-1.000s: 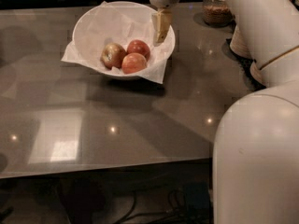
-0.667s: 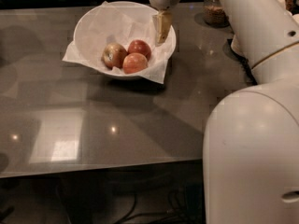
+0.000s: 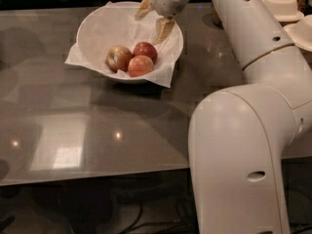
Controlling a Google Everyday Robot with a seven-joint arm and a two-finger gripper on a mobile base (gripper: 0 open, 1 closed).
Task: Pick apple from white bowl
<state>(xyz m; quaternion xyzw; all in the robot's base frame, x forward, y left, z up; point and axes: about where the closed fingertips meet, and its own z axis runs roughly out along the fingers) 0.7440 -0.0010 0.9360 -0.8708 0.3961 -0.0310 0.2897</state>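
The white bowl (image 3: 97, 30), lined with crumpled white paper, stands at the back of the grey table. Three apples lie in it. The dark red apple (image 3: 145, 50) is at the back right, touching the other two. A yellow-green-and-red apple (image 3: 118, 58) lies to its left and an orange-pink apple (image 3: 140, 66) in front of it. My gripper (image 3: 154, 18) hangs over the bowl's far right rim, just above and behind the dark red apple. It is open and empty, with two tan fingers (image 3: 163, 28) pointing down into the bowl.
My large white arm (image 3: 243, 145) fills the right side, reaching from the front over the table. Stacked pale disposable bowls (image 3: 280, 6) and another pale dish (image 3: 302, 33) stand at the back right. The grey table (image 3: 73, 130) reflects ceiling lights.
The arm's lower links have swung left and closer, filling more of the right side. The gripper stays over the bowl's far right rim, slightly lower. The apples have not moved.
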